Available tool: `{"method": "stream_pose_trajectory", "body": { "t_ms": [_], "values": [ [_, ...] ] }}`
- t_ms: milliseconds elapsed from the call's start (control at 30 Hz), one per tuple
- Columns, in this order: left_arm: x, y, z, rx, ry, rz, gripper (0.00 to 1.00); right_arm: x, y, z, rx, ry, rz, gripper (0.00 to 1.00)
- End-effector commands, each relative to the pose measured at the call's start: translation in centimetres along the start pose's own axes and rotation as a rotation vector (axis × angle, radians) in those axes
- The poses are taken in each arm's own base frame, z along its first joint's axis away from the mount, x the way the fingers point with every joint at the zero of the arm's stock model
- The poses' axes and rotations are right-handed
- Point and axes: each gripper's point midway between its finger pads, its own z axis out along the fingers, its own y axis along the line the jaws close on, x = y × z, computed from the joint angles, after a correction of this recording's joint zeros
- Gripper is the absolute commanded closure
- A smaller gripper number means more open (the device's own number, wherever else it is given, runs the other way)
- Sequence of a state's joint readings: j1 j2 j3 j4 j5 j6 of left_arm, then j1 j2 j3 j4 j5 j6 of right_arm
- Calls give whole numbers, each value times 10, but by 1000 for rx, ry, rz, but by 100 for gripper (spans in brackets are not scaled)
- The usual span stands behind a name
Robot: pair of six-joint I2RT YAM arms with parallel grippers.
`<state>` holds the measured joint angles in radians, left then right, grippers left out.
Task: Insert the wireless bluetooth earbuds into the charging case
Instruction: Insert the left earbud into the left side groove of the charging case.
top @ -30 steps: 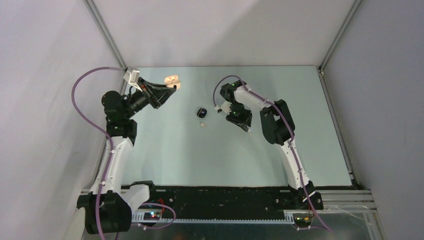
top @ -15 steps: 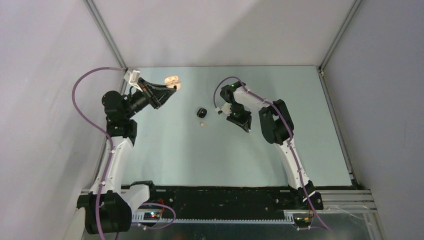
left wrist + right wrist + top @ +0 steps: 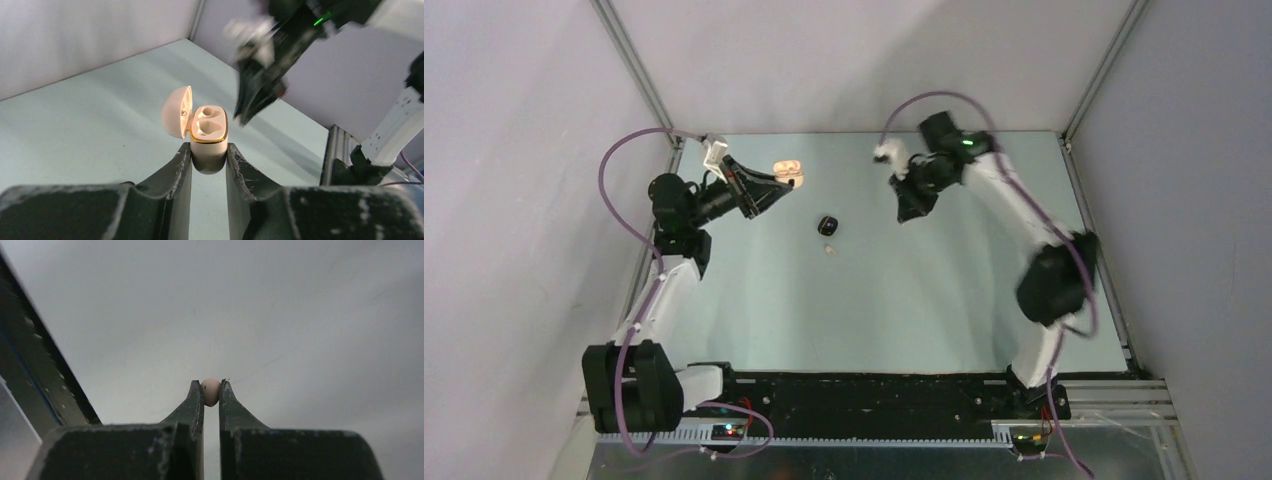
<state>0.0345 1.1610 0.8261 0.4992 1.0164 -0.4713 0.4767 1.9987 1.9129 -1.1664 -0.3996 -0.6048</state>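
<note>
Right end effector [image 3: 210,389] holds earbud [image 3: 210,393] clear of walls [image 3: 844,60].

Clamped between black left gripper [image 3: 208,151] fingers: cream rounded plastic charging case [image 3: 209,134], gold-rimmed, lid open. Beyond, right: blurred black right gripper [image 3: 243,114].

walls [image 3: 844,60] pale grey | tabletop [image 3: 874,300] pale green | corner rails [image 3: 636,70] metal

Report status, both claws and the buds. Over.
Left claw shut on open cream case, both sockets empty. Right claw shut on cream bud, aloft. Black case and loose bud on table, clear of both.
</note>
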Motion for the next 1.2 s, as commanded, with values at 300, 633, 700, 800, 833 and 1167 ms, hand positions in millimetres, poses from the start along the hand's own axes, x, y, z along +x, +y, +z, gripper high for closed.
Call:
{"method": "stream_pose_trajectory", "body": {
  "t_ms": [300, 633, 700, 800, 833, 1167],
  "values": [
    [16, -120, 25, 513, 63, 191, 100, -138, 161, -226, 191, -1086, -901, 100],
    [10, -140, 13, 549, 13, 264, 100, -149, 215, -230, 168, -1203, -1104, 100],
    [10, -143, 10, 541, 1, 271, 100, -153, 221, -230, 157, -1221, -1114, 100],
    [12, -145, 6, 531, -15, 282, 100, -160, 225, -227, 144, -1241, -1107, 100],
    [13, -145, 6, 523, -20, 283, 100, -163, 227, -229, 147, -1257, -1108, 100],
    [6, -146, 4, 486, -58, 269, 100, -183, 237, -212, 141, -1292, -1147, 100]
  ]
}}
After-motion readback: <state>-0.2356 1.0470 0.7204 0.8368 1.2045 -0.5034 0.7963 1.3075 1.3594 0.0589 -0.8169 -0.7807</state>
